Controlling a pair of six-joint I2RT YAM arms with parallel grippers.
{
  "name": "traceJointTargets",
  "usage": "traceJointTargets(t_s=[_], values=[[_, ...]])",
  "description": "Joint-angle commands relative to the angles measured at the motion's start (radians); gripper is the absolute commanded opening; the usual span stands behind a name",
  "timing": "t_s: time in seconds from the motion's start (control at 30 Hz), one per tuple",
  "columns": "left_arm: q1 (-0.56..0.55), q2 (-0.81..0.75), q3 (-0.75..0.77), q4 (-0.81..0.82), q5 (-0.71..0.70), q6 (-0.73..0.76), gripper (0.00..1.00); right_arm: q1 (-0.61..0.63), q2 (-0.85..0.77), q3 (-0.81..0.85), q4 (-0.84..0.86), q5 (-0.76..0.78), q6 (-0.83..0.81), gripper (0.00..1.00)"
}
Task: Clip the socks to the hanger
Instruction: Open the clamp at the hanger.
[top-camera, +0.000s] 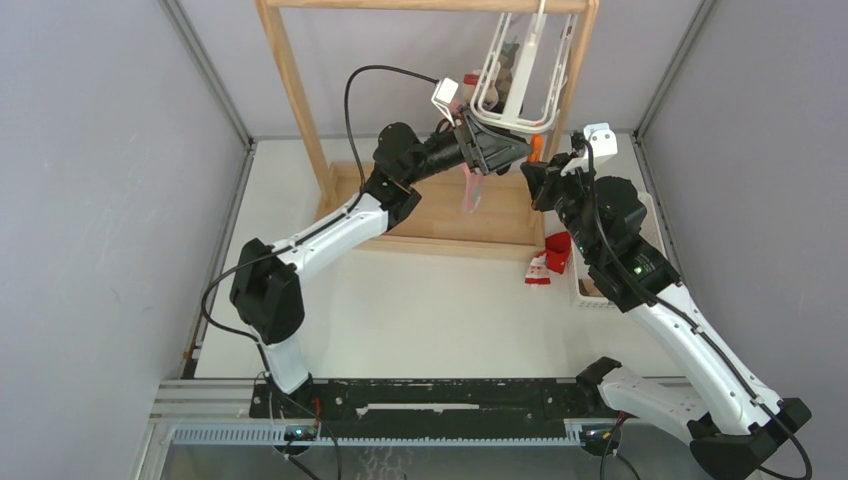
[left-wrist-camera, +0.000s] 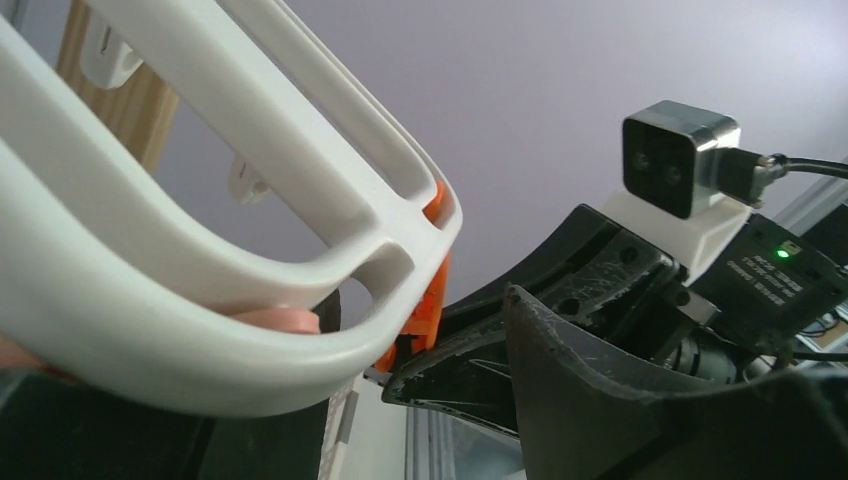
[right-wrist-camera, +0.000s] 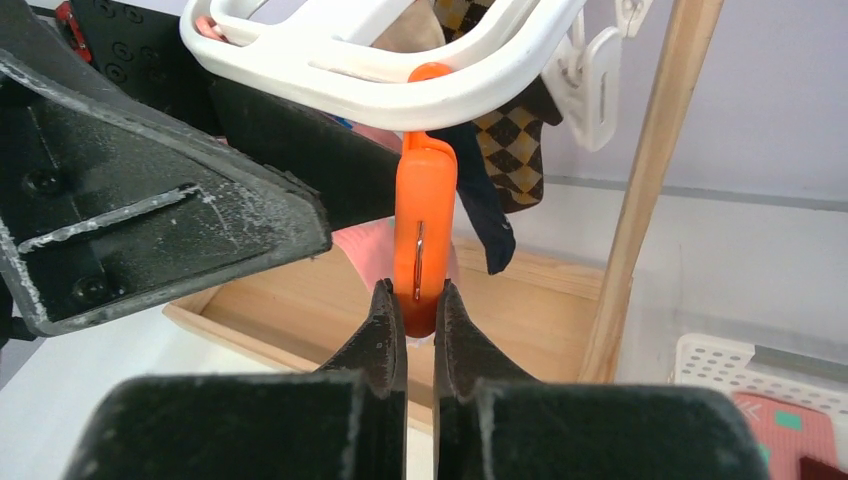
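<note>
White plastic hanger, a smooth frame with rounded corners, hangs from a wooden rack. An orange clip dangles from one corner of the hanger, and the right gripper pinches tight on its lower end. The left gripper, jaws apart, sits just beneath the hanger, with a pink sock drooping below. A checked sock and a dark sock hang behind the clip.

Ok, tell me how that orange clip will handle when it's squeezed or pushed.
The orange clip hangs from the hanger by a small loop, so it will probably swing when pushed. Its smooth plastic may slip in the right claw, which pinches only its lower end.
</note>
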Motion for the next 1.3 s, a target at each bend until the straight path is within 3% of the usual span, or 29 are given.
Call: traceJointTargets(t_s=[0.0, 0.3, 0.67, 1.27], values=[[0.017, -0.022, 0.078, -0.146, -0.096, 0.103, 0.65, -0.009, -0.042, 0.019, 0.052, 0.009, 0.002, 0.0], [0.015, 0.022, 0.177, -0.172, -0.08, 0.182, 0.54, -0.014, -0.042, 0.011, 0.049, -0.02, 0.013, 0.0], [0.012, 0.052, 0.224, -0.201, -0.058, 0.216, 0.6, -0.027, -0.02, 0.006, 0.057, -0.052, 0.016, 0.0], [-0.028, 0.07, 0.202, -0.185, -0.1, 0.216, 0.6, -0.027, 0.029, 0.006, 0.072, -0.101, 0.023, 0.0]])
